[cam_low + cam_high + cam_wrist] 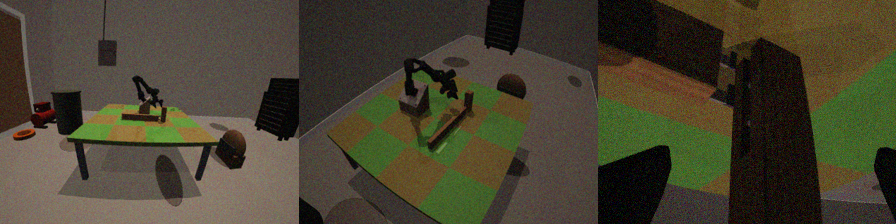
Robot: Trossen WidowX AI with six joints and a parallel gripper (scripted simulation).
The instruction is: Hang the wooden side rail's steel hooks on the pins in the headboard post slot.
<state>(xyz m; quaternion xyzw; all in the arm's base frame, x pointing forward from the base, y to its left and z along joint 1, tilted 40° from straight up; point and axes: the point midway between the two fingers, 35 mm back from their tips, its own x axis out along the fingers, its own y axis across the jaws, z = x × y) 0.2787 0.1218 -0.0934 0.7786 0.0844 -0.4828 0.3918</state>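
The wooden side rail [447, 129] [139, 117] [688, 47] lies along the table with one end close to the headboard post [469, 100] [163, 114] [785, 110]. The post stands upright. In the wrist view two dark hooks, an upper hook [732, 60] and a lower hook [730, 93], stick out from the rail's end toward the post's slot [746, 110]. Small light spots in the slot may be the pins. I cannot tell that the hooks sit on them. My gripper [452, 96] [158, 106] [776, 159] is open and empty, above the table near the post and the rail's hook end.
The arm's base block [415, 100] [144, 106] stands on the checkered table [405, 169] [127, 134], on the far side of the rail from the exterior view. A brown round object [511, 85] [233, 142] is on the floor beyond the table's edge.
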